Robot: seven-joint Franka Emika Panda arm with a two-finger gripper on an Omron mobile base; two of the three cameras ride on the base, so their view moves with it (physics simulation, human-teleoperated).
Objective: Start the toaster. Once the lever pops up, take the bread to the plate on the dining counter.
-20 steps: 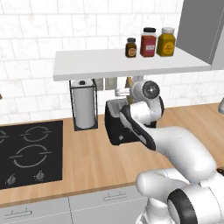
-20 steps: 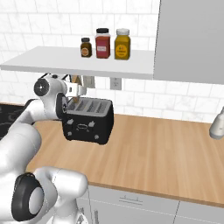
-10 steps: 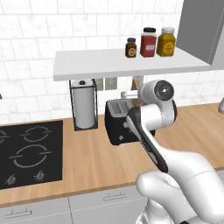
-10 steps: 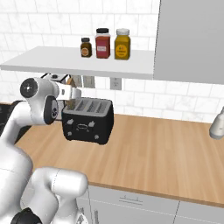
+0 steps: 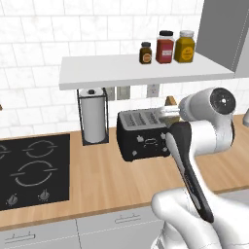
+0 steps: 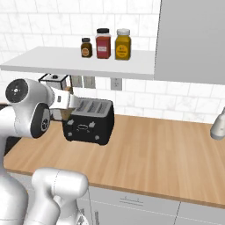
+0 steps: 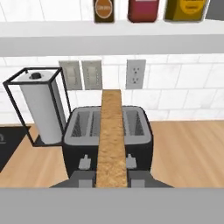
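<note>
The black toaster point(image 5: 141, 141) point(image 6: 88, 125) point(image 7: 78, 148) stands on the wood worktop against the tiled wall. Its slots look empty from above. The bread point(image 7: 111, 140) appears edge-on in the hand view, a tan strip running up over the middle of the toaster. My gripper point(image 7: 111, 179) is shut on the bread, one dark fingertip on each side of its lower end. A tan corner of the bread point(image 5: 170, 101) point(image 6: 67, 90) pokes out past the hand. The plate and the dining counter are out of view.
A paper towel roll in a black wire holder point(image 5: 93, 119) point(image 7: 41, 109) stands left of the toaster, and a black hob point(image 5: 31, 168) lies further left. The white shelf point(image 5: 146, 68) with three jars hangs close above the hand. A grey cabinet point(image 6: 193, 39) is at the right.
The arm has swung, its big upper joint going right in the left base view and left in the right base view. The hand still grips the bread, now in front of the toaster.
</note>
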